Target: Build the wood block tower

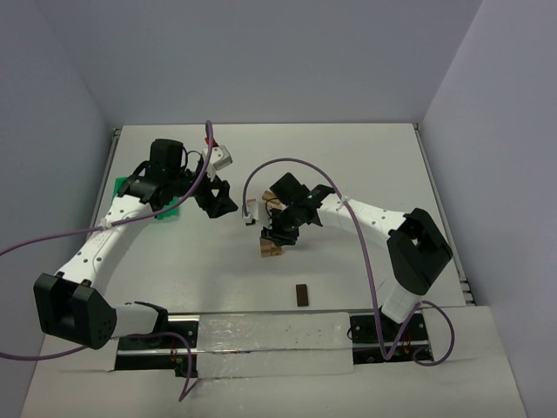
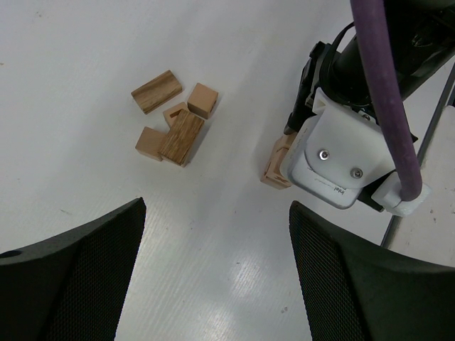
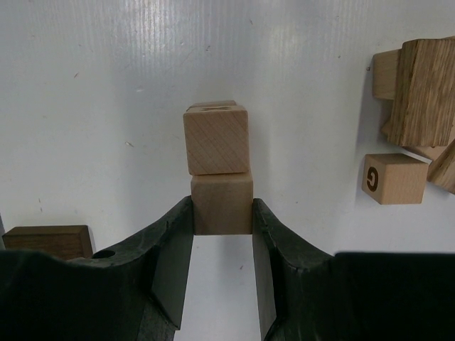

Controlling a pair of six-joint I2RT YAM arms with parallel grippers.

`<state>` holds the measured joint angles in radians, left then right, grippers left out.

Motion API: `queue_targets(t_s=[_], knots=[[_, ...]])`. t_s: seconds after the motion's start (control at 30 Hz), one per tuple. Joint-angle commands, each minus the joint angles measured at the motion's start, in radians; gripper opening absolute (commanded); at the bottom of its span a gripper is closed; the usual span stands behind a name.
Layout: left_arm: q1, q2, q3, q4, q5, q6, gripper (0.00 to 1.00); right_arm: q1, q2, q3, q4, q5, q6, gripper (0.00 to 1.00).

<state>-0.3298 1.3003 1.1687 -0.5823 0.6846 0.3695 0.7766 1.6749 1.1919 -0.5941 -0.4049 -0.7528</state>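
Looks mid-placement, with right fingers clamped on a block of the tower, standing on the desk; next calls for squaring up, then gentle release; light-tan, short, layers slightly out of line; loose wood blocks beside the tower, left fingers apart beyond it.

Your top view looks down from above and behind the arm bases, far enough back to take in the whole table, with the tower small near the centre. Your left wrist view looks down from higher up, past the left gripper, and shares the tower and the loose blocks with your right wrist view. That view sits very near and faces along the right gripper at the tower, with the loose blocks at its right edge.
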Motion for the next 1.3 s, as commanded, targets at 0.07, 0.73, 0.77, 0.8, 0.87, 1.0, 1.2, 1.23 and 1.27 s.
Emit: queue_targets(t_s=[0.07, 0.73, 0.77, 0.8, 0.87, 1.0, 1.2, 1.23, 1.27], knots=[[0.008, -0.001, 0.009, 0.033, 0.023, 0.0, 0.88, 0.013, 0.006, 0.041, -0.001, -0.015, -0.005, 0.42], [0.008, -0.002, 0.007, 0.033, 0.023, 0.002, 0.88, 0.015, 0.02, 0.038, 0.001, -0.008, -0.006, 0.46], [0.008, -0.001, 0.006, 0.033, 0.023, 0.001, 0.88, 0.015, 0.02, 0.038, 0.002, -0.007, -0.005, 0.46], [0.008, -0.001, 0.005, 0.033, 0.023, 0.0, 0.88, 0.015, 0.02, 0.037, 0.002, -0.006, -0.005, 0.47], [0.008, -0.001, 0.005, 0.033, 0.023, 0.0, 0.88, 0.015, 0.02, 0.035, 0.004, -0.006, -0.005, 0.51], [0.008, -0.003, 0.003, 0.036, 0.022, 0.0, 0.88, 0.016, 0.021, 0.034, 0.006, -0.003, -0.003, 0.55], [0.008, -0.001, 0.003, 0.036, 0.022, -0.001, 0.88, 0.017, 0.023, 0.041, 0.005, -0.002, 0.001, 0.58], [0.008, -0.001, 0.003, 0.036, 0.021, -0.001, 0.88, 0.017, 0.022, 0.042, 0.006, -0.002, 0.004, 0.6], [0.008, -0.001, 0.003, 0.036, 0.02, -0.001, 0.88, 0.017, 0.021, 0.043, 0.006, -0.003, 0.005, 0.62]])
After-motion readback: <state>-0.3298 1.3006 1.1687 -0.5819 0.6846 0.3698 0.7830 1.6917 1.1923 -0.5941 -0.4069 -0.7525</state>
